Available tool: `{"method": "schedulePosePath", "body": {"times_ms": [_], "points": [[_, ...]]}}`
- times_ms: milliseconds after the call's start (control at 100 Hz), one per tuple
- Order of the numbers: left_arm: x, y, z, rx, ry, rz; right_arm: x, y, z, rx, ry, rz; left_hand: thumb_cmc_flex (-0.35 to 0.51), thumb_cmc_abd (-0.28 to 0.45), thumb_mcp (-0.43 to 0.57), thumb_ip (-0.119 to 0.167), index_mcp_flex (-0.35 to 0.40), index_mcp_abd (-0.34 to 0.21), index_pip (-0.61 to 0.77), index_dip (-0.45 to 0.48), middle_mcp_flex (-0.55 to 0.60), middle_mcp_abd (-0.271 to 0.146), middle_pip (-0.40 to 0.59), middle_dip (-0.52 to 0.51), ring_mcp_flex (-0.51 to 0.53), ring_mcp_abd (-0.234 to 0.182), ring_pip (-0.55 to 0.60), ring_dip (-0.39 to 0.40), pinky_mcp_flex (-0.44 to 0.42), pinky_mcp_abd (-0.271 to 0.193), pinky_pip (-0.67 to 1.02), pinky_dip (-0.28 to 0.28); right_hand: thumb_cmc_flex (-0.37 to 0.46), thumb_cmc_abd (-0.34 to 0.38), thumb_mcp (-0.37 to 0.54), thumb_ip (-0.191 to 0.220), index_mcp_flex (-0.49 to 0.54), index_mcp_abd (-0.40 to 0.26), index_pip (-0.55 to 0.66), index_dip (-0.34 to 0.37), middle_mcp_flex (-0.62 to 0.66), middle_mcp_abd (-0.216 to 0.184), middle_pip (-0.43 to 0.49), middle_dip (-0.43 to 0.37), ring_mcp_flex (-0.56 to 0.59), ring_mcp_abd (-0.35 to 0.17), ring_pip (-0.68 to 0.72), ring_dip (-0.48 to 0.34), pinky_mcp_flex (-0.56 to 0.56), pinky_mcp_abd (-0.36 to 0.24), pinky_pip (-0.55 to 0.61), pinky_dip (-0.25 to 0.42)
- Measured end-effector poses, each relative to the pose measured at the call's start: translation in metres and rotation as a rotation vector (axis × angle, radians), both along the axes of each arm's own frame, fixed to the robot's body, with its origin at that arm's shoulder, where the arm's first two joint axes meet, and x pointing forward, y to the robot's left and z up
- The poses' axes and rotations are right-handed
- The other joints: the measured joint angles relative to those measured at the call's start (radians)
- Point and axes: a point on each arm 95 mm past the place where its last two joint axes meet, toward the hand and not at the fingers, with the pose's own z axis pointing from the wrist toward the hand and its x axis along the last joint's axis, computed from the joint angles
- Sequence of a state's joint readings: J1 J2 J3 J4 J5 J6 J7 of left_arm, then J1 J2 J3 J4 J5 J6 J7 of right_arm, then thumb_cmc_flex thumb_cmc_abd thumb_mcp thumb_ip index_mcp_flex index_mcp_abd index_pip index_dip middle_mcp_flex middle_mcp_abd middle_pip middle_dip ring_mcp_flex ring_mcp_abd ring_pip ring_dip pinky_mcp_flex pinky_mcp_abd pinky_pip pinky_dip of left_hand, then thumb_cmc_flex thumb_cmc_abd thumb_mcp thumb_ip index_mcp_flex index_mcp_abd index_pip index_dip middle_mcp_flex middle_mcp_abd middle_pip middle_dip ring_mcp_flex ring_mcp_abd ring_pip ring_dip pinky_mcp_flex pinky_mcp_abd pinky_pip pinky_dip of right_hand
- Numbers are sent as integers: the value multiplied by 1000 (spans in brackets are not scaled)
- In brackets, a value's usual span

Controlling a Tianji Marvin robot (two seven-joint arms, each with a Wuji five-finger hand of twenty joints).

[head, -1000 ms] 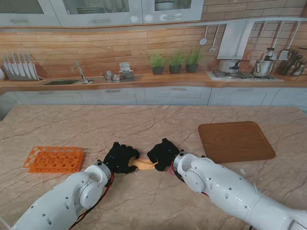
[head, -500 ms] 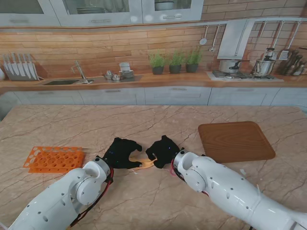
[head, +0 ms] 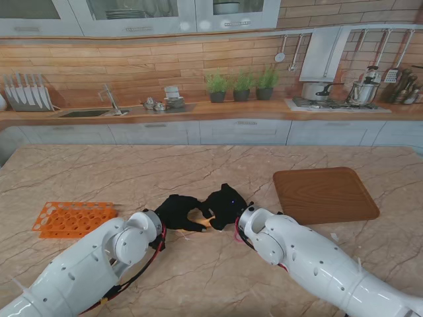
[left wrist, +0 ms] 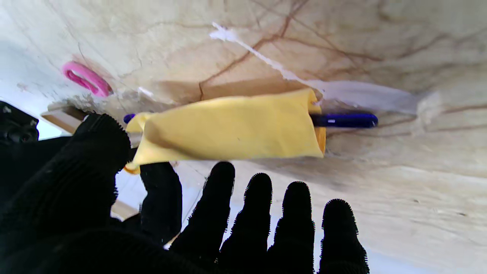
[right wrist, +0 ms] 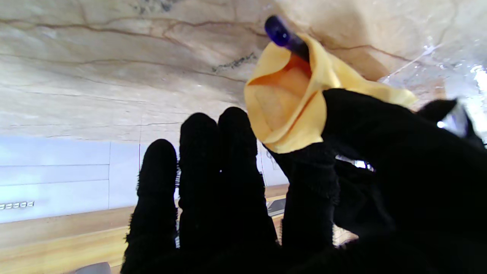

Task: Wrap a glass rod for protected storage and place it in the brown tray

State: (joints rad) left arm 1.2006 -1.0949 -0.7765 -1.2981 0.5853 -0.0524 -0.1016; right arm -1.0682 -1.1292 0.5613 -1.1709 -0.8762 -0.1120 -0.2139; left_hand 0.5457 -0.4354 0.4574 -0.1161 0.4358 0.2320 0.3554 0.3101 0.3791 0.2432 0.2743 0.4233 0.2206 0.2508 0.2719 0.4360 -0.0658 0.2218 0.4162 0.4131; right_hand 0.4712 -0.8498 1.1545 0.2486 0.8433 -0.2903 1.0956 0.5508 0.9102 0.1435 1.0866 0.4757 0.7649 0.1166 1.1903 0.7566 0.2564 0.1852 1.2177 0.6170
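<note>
A marble-topped island (head: 218,277) fills the foreground of a kitchen with wood-panelled walls and a long counter behind. Both black-gloved hands meet near its middle, almost touching. The left hand (head: 180,211) reaches in from the robot's left with its white forearm angled across the marble; in its wrist view four fingers (left wrist: 258,213) stand straight and apart, touching nothing, while the thumb and the finger beside it close on one end of the yellow cloth (left wrist: 232,129). The right hand (head: 225,203) comes from the opposite side, wrist bent inward; its wrist view shows three fingers (right wrist: 213,160) pressed side by side and free, with the thumb and forefinger pinching the other end of the cloth (right wrist: 296,99). From the stand only a sliver of yellow shows between the gloves, and the rod cannot be seen there. The left wrist view shows the cloth rolled into a tube around the blue glass rod (left wrist: 344,120), whose end sticks out beyond the roll, along with a strip of clear film (left wrist: 357,95) and a pink clip (left wrist: 86,78) on the marble. The right wrist view looks into the open mouth of the roll, the rod's rounded tip (right wrist: 279,34) protruding. The brown tray (head: 325,195) lies to the right, apart from the hands; an orange rack (head: 73,219) sits far left.
</note>
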Motion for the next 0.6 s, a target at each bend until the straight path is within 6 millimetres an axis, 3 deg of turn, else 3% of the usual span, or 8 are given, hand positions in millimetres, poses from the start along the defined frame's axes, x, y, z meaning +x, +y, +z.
{"method": "schedulePosePath", "body": {"times_ms": [20, 240, 600], "points": [[0, -1, 0, 6, 3, -4, 0, 0, 0, 1, -1, 0, 0, 0, 0, 11, -7, 0, -1, -7, 0, 0, -2, -1, 0, 0, 0, -2, 1, -2, -10, -3, 0, 0, 0, 0, 0, 0, 0, -1, 0, 0, 0, 0, 0, 0, 0, 0, 0, 0, 0, 0], [5, -6, -6, 47, -2, -26, 0, 1, 0, 16, -9, 3, 1, -10, 49, 11, -47, -16, -1, -8, -12, 0, -7, -2, -40, -5, -4, -17, 2, -37, -110, -45, 0, 0, 0, 0, 6, 3, -8, -2, 0, 0, 0, 0, 0, 1, 1, 1, 0, 0, 3, 0], [9, -15, -12, 57, -10, -25, 0, 1, 1, 30, -16, 12, 52, -21, 141, 11, -100, -49, 42, 7, -52, 0, 2, -2, -62, -11, 3, -25, 15, -50, -124, -49, 0, -1, 10, -20, 10, 5, -10, -3, 7, 0, 0, -1, 1, 3, 2, 10, 0, 0, 3, 0]]}}
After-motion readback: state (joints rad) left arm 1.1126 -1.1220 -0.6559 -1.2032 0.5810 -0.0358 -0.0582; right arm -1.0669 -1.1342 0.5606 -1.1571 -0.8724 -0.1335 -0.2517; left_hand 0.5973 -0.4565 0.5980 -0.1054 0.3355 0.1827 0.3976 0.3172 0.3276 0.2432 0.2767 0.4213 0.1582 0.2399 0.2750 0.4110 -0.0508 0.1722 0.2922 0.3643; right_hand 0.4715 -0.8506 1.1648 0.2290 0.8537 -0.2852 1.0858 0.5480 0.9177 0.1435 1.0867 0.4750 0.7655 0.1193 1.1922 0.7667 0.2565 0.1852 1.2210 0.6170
